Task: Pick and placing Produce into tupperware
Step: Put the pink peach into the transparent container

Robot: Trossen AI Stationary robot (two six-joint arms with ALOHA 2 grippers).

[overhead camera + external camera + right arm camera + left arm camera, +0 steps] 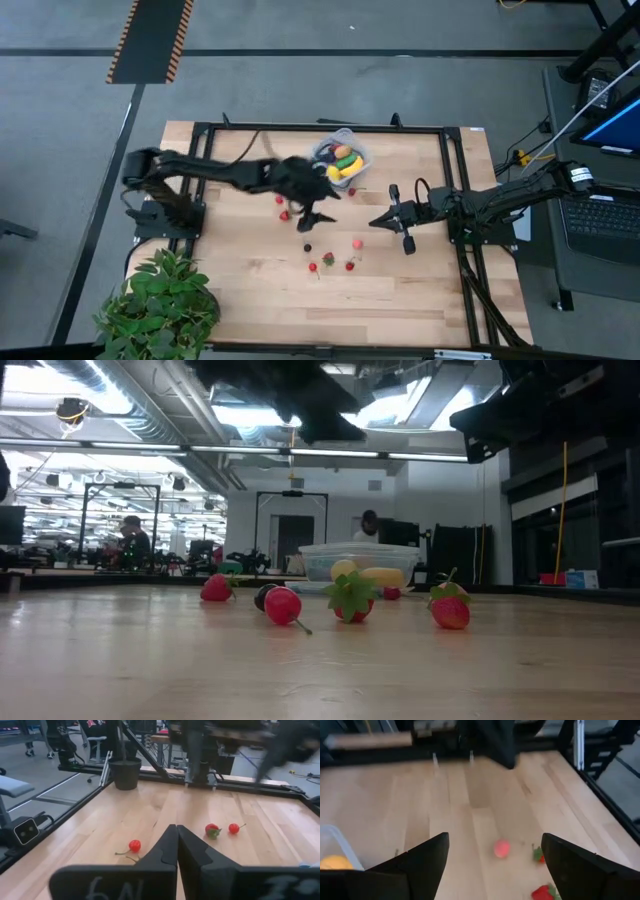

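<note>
The clear tupperware [340, 160] stands at the table's far middle and holds yellow, green and orange toy produce; it also shows in the low view [350, 557]. Several small red berries and strawberries [328, 259] and one dark piece [308, 246] lie loose on the wood in front of it. My left gripper [315, 214] hovers just in front of the tupperware, open and empty; in its wrist view [492, 870] a pink-red berry [502, 848] lies ahead, between the fingers. My right gripper [385, 222] is shut and empty, right of the berries, pointing toward the table's left.
A leafy potted plant [160, 305] stands at the table's near left corner. A dark frame [450, 180] runs around the table's edges. Two red berries [282, 207] lie left of my left gripper. People show in the room beyond the table [130, 540].
</note>
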